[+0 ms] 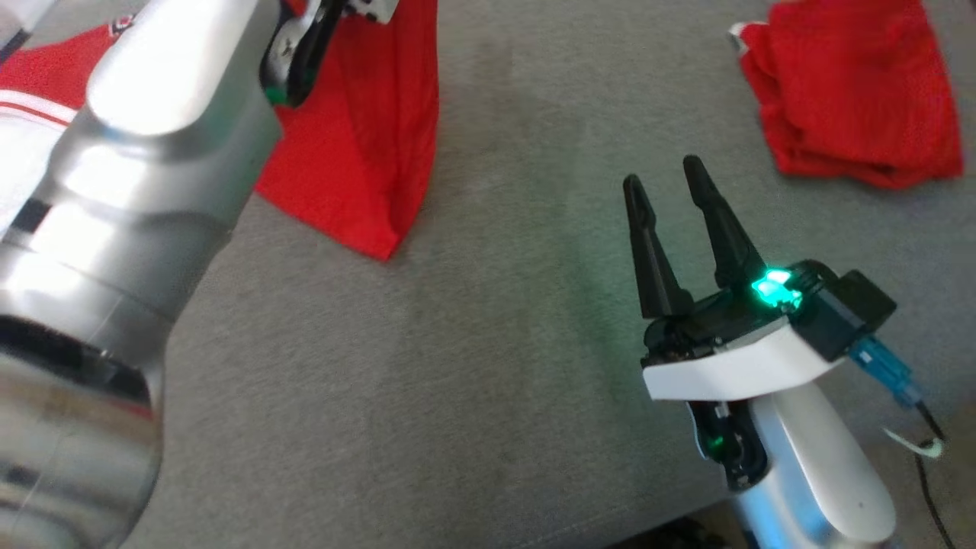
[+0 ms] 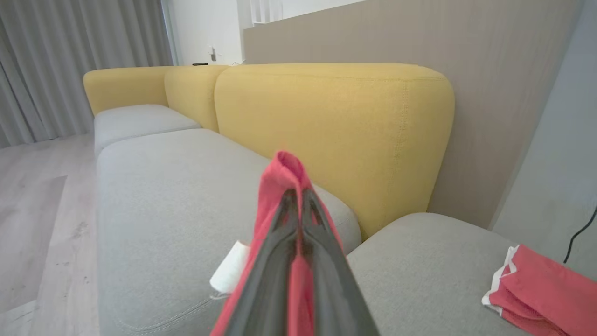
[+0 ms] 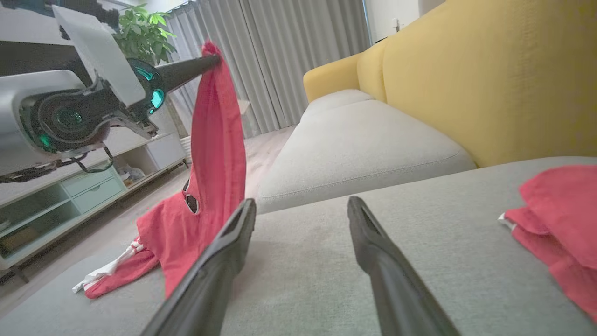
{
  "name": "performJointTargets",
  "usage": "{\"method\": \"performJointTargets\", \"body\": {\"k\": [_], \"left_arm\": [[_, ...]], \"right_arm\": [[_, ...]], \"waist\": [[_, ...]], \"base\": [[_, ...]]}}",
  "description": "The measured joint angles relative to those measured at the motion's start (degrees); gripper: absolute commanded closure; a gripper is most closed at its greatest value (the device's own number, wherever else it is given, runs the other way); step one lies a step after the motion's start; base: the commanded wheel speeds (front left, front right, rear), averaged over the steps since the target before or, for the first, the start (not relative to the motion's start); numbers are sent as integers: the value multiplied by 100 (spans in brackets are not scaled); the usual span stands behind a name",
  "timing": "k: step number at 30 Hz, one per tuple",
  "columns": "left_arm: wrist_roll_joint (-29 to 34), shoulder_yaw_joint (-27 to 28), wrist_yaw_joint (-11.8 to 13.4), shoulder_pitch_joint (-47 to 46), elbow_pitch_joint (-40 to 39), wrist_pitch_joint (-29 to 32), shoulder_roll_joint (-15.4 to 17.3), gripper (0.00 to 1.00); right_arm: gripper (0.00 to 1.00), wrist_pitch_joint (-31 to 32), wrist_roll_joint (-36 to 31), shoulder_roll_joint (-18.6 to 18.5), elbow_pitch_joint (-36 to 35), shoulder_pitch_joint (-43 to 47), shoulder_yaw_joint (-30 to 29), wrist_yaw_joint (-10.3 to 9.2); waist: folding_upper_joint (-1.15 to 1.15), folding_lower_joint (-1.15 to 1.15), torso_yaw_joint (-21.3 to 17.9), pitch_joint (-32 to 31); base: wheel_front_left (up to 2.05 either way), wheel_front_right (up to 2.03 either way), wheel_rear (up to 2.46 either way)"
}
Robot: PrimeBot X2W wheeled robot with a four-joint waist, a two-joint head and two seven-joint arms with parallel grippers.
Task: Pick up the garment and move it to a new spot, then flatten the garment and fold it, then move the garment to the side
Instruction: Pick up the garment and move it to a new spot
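Note:
The garment [image 1: 358,145] is red with white trim. Its top is lifted off the grey seat cushion [image 1: 488,366] and its lower part still rests there. My left gripper [image 2: 298,196] is shut on a pinched fold of it. From the right wrist view the garment [image 3: 214,154] hangs in a long drape from the left gripper [image 3: 210,60], with a white-striped sleeve lying on the cushion. My right gripper [image 1: 671,179] hovers low over the cushion to the right of the garment. It is open, with nothing between its fingers [image 3: 242,224].
A second red garment [image 1: 854,91] lies folded at the far right of the cushion. The yellow sofa back [image 2: 336,126] rises behind the seat. A seam splits the grey cushions [image 3: 364,177]. A low shelf unit [image 3: 70,196] and a plant stand across the floor.

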Motion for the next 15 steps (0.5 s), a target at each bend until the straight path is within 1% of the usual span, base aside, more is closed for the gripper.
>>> {"method": "performJointTargets", "body": {"k": [2, 4, 8, 10, 15], "left_arm": [[22, -31, -11, -88, 207, -56, -111, 0], [85, -99, -135, -142, 382, -99, -165, 0], [205, -256, -346, -157, 673, -247, -176, 0], [222, -285, -416, -154, 776, -312, -119, 0], [312, -316, -477, -43, 923, -661, 250, 0]], "right_arm": [[0, 0, 55, 0, -18, -69, 16, -1], [0, 0, 67, 0, -32, -73, 31, -1], [0, 0, 67, 0, -31, -71, -36, 0], [0, 0, 56, 0, -31, -69, -79, 0], [0, 0, -112, 1, 12, -24, -241, 0]], "waist": [[0, 0, -135, 59], [0, 0, -224, 118], [0, 1, -195, 127], [0, 1, -101, 80], [0, 1, 221, -137]], "base": [[0, 0, 0], [0, 0, 0], [0, 0, 0], [0, 0, 0], [0, 0, 0]]}}
